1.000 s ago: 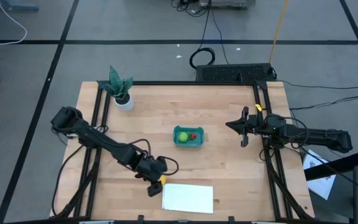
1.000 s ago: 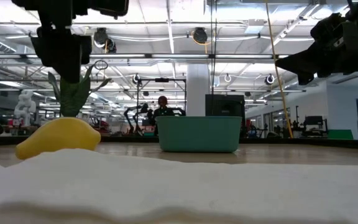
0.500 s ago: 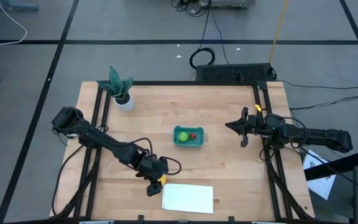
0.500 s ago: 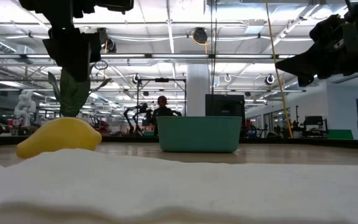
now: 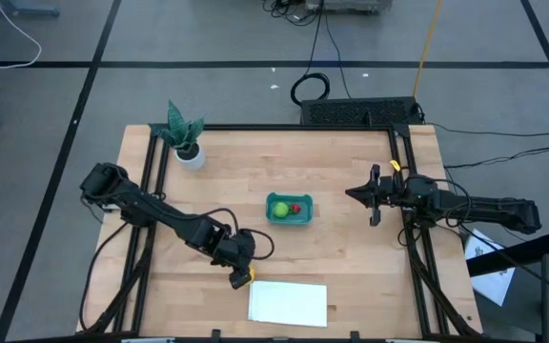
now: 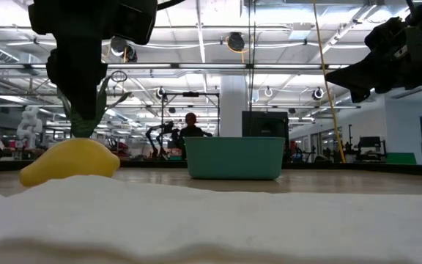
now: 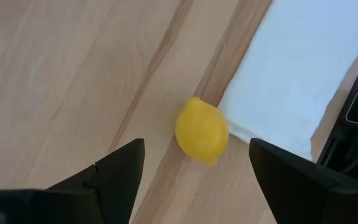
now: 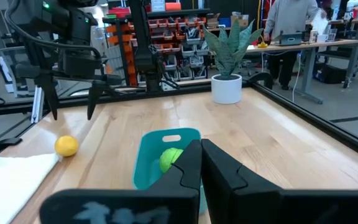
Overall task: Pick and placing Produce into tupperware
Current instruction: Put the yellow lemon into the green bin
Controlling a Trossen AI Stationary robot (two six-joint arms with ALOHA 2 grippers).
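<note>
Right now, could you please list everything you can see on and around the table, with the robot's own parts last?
Lemon: one, yellow, on the wood beside the white sheet's corner.
Lime: one, green, inside the tub.
Red piece: one, red, in the tub next to the lime.
Tub: one, teal, mid-table.
White sheet: one, flat at the near edge.
Potted plant: one, green in a white pot, far left corner.
Person: one, grey top, at a bench beyond the table.
Left gripper: open, hovering above the lemon.
Right gripper: shut, waiting at the right edge.
</note>
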